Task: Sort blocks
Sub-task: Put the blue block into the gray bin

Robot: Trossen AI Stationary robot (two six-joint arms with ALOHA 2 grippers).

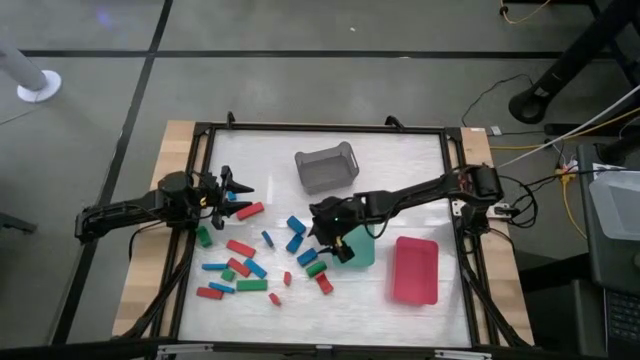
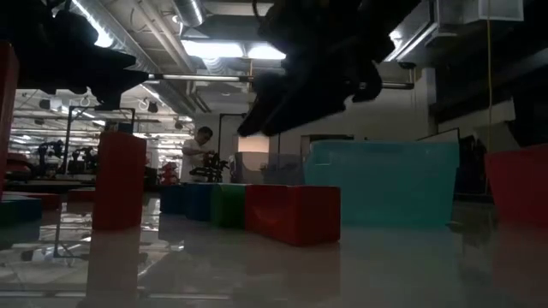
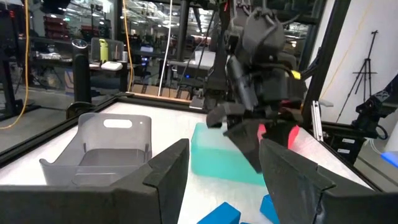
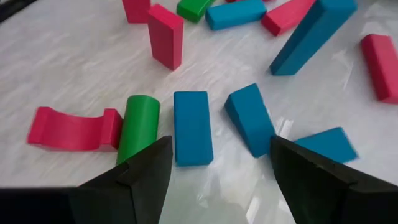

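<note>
Right gripper [image 1: 333, 243] hovering mid-table over blocks [image 1: 262, 262], jaws wide, nothing held. Flat blue block [image 4: 191, 127] sits between fingertips below, green cylinder [image 4: 138, 127] just beside it. Left gripper [image 1: 237, 187] waits near left edge, looks open, empty I think. Green tray [image 1: 362, 252] just beside right gripper.

Right gripper [image 1: 330, 243]: arm extended leftward to table centre, fingers parted, pointing down. Left gripper [image 1: 238, 187]: at left side, fingers parted, aimed rightward.
</note>
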